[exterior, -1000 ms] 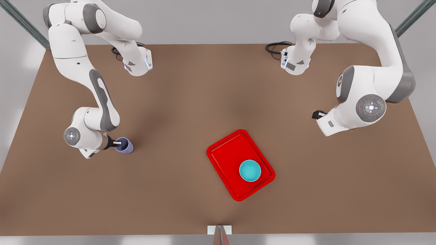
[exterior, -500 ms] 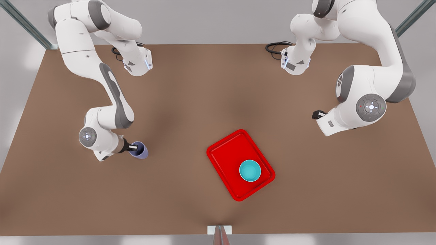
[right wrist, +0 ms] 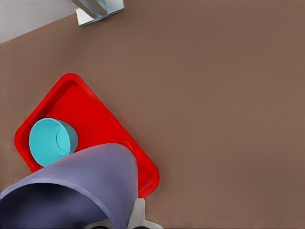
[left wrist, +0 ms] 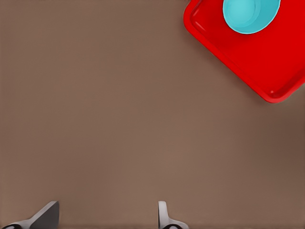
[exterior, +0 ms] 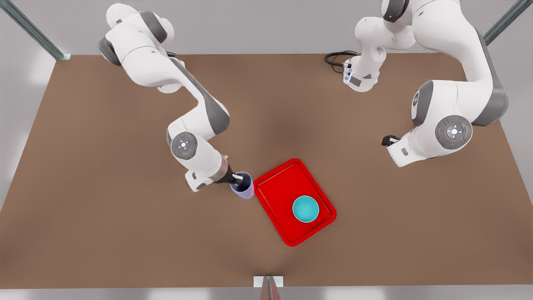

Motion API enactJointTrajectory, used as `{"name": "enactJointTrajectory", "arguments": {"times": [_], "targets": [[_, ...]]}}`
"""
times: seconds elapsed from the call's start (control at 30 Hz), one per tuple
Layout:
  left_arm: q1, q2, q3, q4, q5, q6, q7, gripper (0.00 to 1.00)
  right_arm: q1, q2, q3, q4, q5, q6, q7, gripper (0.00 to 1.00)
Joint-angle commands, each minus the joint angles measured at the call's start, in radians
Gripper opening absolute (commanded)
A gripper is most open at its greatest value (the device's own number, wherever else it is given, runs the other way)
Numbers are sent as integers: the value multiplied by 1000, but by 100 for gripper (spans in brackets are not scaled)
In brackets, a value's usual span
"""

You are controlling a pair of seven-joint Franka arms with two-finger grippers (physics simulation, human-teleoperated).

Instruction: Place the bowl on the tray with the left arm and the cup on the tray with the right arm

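Tray [exterior: 287,183] 1, bowl [exterior: 305,209] 1 on it, right pincer [exterior: 240,179] gripping 1 cup [exterior: 243,187], left pincer [left wrist: 105,215] spread, idle.

Teal bowl [exterior: 305,209] upright on red tray [exterior: 278,183]; lavender cup [exterior: 244,188] lifted beside tray.

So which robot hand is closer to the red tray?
The right gripper, shut on the cup at the tray's edge. The left gripper waits, open, farther off above the table.
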Motion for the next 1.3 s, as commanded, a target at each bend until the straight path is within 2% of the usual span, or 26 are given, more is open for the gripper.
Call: {"name": "enactJointTrajectory", "arguments": {"times": [0.0,0.07,0.13,0.53,0.8,0.83,1.17,1.23,1.27], "targets": [[0,0,0,0,-1,0,0,100,9,5,2,7,-7,-2,3,21],[0,-1,-1,1,-2,-2,3,100,15,20,62,4,-7,-1,6,21],[0,-2,-1,0,-2,-3,3,100,43,47,71,4,-9,16,32,21],[0,5,-1,0,-2,2,3,100,128,271,50,16,-99,226,74,21],[0,15,-5,1,-4,2,3,100,164,303,30,31,-99,218,74,21],[0,12,-6,1,-4,2,2,100,165,304,30,35,-99,220,75,100],[-8,8,-5,1,-4,2,2,100,165,306,36,77,-119,206,72,100],[-8,9,-6,1,-4,2,2,100,147,242,33,84,-72,177,77,100],[-8,11,-5,1,-4,3,2,100,72,157,38,22,-75,134,100,100]]}}
